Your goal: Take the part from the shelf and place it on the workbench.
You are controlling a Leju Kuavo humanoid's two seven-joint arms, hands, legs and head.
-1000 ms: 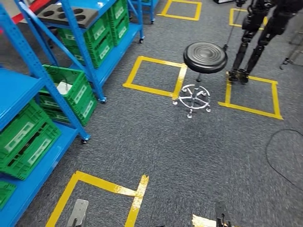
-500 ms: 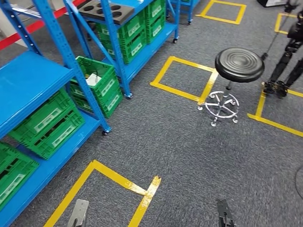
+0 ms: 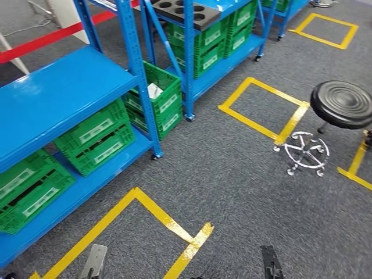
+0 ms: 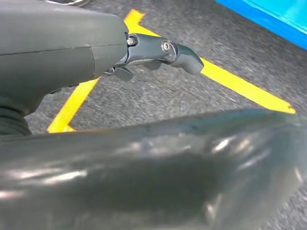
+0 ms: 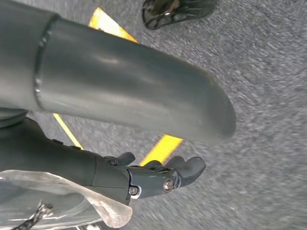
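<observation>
Blue shelving [image 3: 65, 93] runs along the left in the head view, with green crates on its lower levels. One green crate [image 3: 163, 93] between two shelf units holds a white object [image 3: 153, 90]. On a farther shelf lies a dark tray with round holes [image 3: 186, 9]. My left hand [image 4: 163, 50] hangs over grey carpet and yellow tape, fingers stretched out, holding nothing. My right hand [image 5: 159, 175] also hangs over the carpet, fingers extended and empty. Both hands are far from the shelves.
A black round stool [image 3: 343, 103] on a wheeled base stands at the right. Yellow tape squares [image 3: 263, 104] mark the grey carpet. A red barrier belt runs above the floor behind the shelves. Open carpet lies between me and the shelving.
The camera has turned left: shelves and crates have slid right and nearer, the stool has shifted to the right edge, and the dark robot at the back has left the picture.
</observation>
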